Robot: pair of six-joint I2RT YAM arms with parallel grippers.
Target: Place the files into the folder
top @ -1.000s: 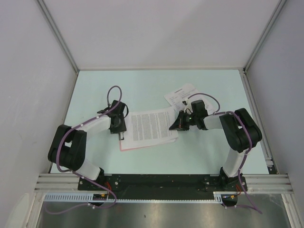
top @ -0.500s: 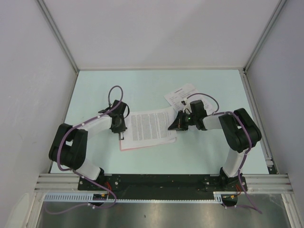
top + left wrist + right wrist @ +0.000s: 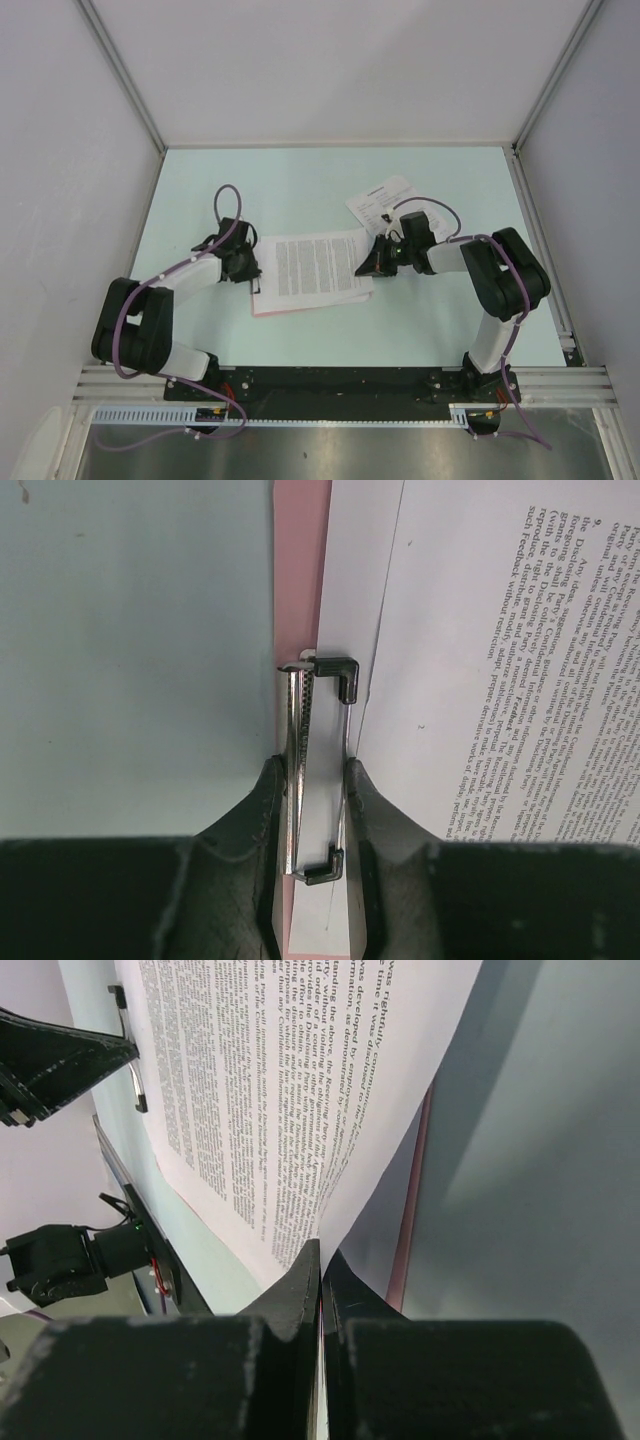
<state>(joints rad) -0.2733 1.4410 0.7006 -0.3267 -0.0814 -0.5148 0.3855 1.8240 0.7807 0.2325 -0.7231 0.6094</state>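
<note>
Stack of white sheets [image 3: 315, 265], dense black print, lies on the flat pink folder [image 3: 272, 310], whose edge shows at the left and near sides, left edge at the metal clip [image 3: 318, 770], right corner raised off the board; one more printed sheet [image 3: 380, 203] lies flat just beyond the far right corner.
</note>
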